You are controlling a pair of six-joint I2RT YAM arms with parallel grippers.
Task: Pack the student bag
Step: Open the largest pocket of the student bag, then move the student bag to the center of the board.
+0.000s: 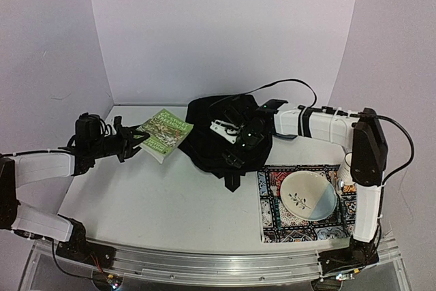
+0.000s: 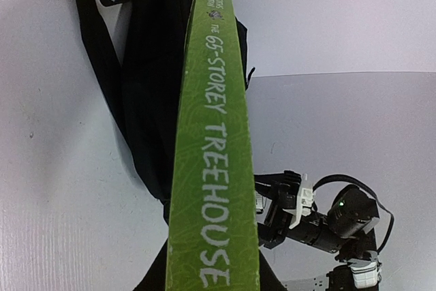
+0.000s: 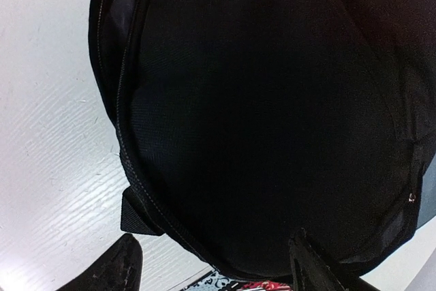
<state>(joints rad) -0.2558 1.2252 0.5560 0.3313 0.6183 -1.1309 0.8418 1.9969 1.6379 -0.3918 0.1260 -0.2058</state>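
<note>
Book [image 2: 214, 168] spine hides the left pincer [image 1: 138, 140]; right arm [image 1: 313, 122] overlaps student bag [image 1: 204, 117].

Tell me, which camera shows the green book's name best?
The left wrist camera. The green book fills its middle, spine facing us, reading "65-Storey Treehouse". The top camera shows its cover small, held by the left gripper beside the student bag. The right wrist camera shows only bag, no book.

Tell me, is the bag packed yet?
Not yet. Nothing looks packed. The left pincer grips the green book beside the backpack; the right pincer hangs open over it. Getting the book in is left, and the plate sits outside too.
</note>
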